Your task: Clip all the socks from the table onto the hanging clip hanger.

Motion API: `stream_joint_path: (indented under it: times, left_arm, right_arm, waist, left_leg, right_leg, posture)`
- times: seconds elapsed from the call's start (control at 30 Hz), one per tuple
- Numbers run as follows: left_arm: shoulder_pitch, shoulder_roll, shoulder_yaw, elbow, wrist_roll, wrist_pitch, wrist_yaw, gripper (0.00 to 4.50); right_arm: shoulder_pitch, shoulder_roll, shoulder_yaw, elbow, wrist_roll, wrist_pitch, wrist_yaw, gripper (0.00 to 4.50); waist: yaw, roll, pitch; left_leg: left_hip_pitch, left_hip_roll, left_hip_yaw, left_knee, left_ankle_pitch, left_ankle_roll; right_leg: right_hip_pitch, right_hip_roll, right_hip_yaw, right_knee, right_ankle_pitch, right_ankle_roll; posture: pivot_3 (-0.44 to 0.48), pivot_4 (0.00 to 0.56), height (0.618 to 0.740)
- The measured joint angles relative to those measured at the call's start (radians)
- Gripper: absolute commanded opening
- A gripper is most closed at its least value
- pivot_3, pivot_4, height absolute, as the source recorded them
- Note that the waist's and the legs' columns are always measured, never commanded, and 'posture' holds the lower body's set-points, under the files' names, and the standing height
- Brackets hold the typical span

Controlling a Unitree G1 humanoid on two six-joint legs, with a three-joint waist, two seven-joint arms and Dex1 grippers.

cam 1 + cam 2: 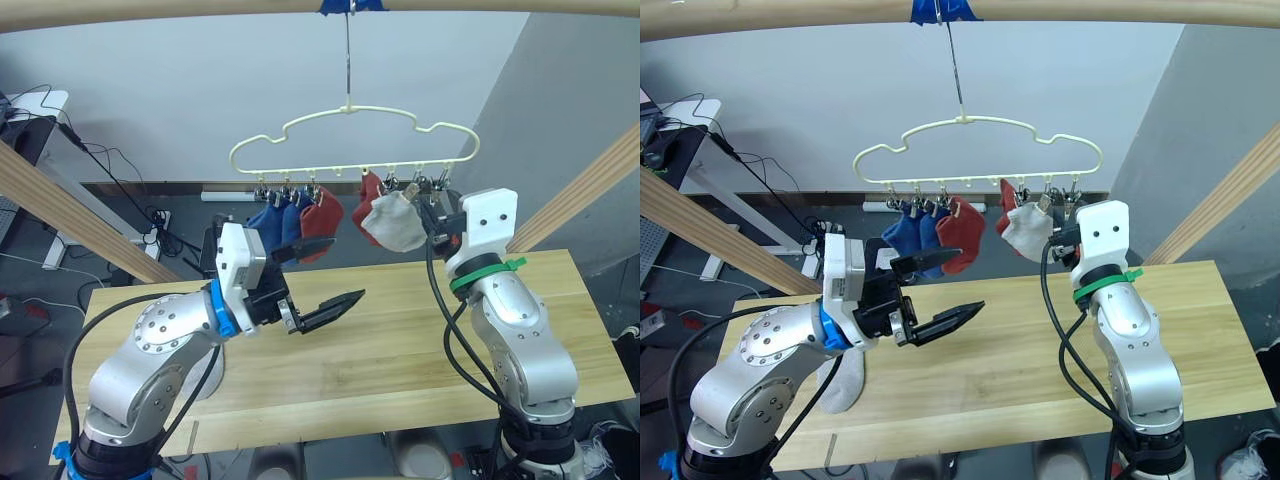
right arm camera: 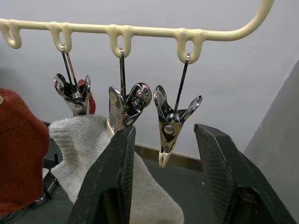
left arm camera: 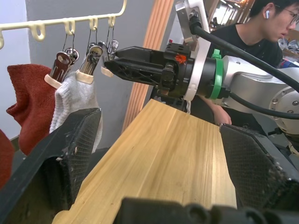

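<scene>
In the left eye view, the cream clip hanger (image 1: 350, 140) hangs by its metal hook from a wooden beam (image 1: 300, 10) marked with blue tape. Five socks hang from its clips: two blue socks (image 1: 275, 222) and a rust red sock (image 1: 320, 215) on the left half, then a second rust red sock (image 1: 368, 200) and a light grey sock (image 1: 395, 222) on the right half. The left gripper (image 1: 325, 285) hovers above the light wooden table (image 1: 400, 330), below the blue socks, with its two black fingers spread wide and nothing between them. The right gripper (image 1: 432, 215) is raised to clip height, just beside the grey sock; whether its fingers are apart cannot be told from here.

In the right eye view, a second light grey sock (image 1: 840, 385) lies on the near left part of the table, partly hidden behind the left arm.

In the left wrist view, the left gripper's fingers (image 3: 70, 154) stand far apart over the tabletop. The right gripper reaches towards the clips near the grey sock. A person (image 3: 261, 28) in dark clothes is behind the far side of the table.

In the right wrist view, the right gripper's fingers (image 2: 112, 182) are spread apart with an empty metal clip (image 2: 170, 123) hanging just beyond them, holding nothing. The neighbouring clip pinches the grey sock, and the red sock hangs beside it.
</scene>
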Motion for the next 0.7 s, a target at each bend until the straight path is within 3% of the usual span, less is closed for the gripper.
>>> stream_joint_path:
  times: [0.7]
  left_arm:
    - [0.002,0.000,-0.005,-0.018,0.000,-0.002,0.022,4.50]
  right_arm:
    - [-0.101,0.046,0.001,0.125,-0.069,-0.045,-0.055,2.08]
  waist:
    - [0.000,0.000,0.000]
  left_leg:
    - [0.000,0.000,0.000,0.000,0.000,0.000]
  right_leg:
    - [0.000,0.000,0.000,0.000,0.000,0.000]
  posture:
    - [-0.125,0.305,0.740]
